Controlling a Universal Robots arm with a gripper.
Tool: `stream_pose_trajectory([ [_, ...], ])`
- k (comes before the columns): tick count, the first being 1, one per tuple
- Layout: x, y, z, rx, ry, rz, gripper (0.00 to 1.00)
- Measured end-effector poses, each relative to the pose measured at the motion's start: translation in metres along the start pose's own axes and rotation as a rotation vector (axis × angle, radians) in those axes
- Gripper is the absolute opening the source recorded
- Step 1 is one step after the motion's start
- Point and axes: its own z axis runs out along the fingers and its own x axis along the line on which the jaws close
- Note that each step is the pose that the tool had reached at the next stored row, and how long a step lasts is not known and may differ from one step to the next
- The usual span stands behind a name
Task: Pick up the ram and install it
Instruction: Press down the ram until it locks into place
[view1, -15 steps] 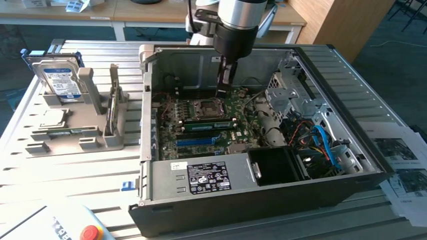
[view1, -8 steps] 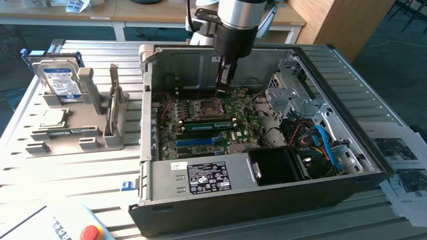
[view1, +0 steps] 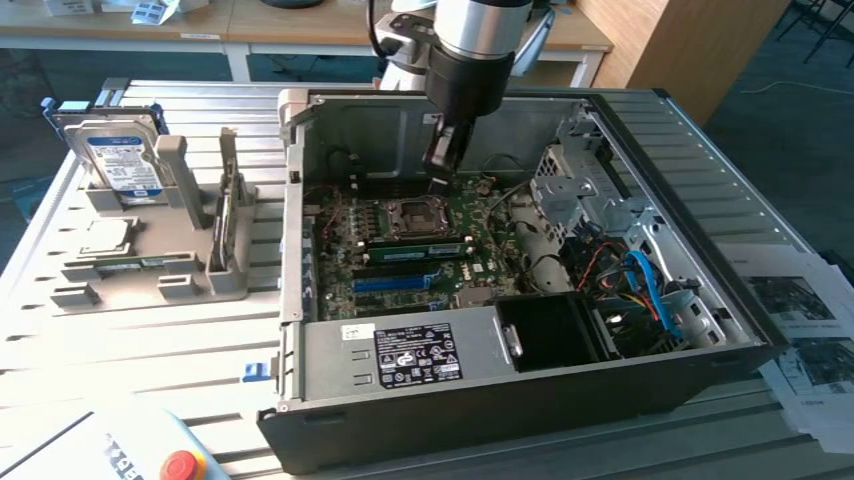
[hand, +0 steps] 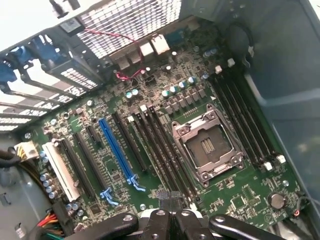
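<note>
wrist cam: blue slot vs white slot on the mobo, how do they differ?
Colour: the blue slot is bright blue, the white slot off-white.
Place: the white slot sits at the edge of the motherboard, near the cable bundle; the blue slot lies farther in, with black slots on both sides.
Width: the white slot looks broader, the blue slot slimmer.
Shared: both lie parallel on the green board and hold no card.

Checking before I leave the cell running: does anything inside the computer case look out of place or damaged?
Nothing looks broken or askew. The CPU socket sits bare, and the shut gripper hangs above the memory slots.
</note>
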Motion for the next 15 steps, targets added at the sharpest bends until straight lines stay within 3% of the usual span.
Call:
stream_pose_trajectory([
  [15,0.0002,0.0002,0.0008,-0.0001,-0.0051,0.16,0.1],
])
